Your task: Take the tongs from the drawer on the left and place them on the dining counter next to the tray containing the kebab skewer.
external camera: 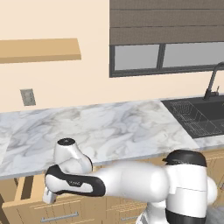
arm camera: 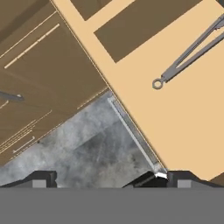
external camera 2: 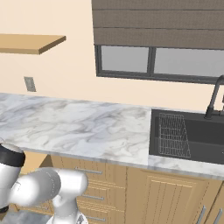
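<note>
Hanging wide open and holding nothing, the gripper (arm camera: 109, 177) is looking down into the pulled-out drawer (arm camera: 183, 118). The tongs (arm camera: 190, 50) are lying on the drawer's pale floor toward the upper right of the hand view, well apart from the fingertips (arm camera: 43, 178), long axis running diagonally, ringed end nearest. The drawer's silver handle (arm camera: 133, 133) is sitting on the outside of the drawer front; nothing is blocking the reach.

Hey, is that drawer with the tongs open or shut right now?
Open. The hand view looks straight down into the drawer, its light-wood floor exposed with the tongs lying inside, and its silver bar handle standing out over the grey floor.
</note>
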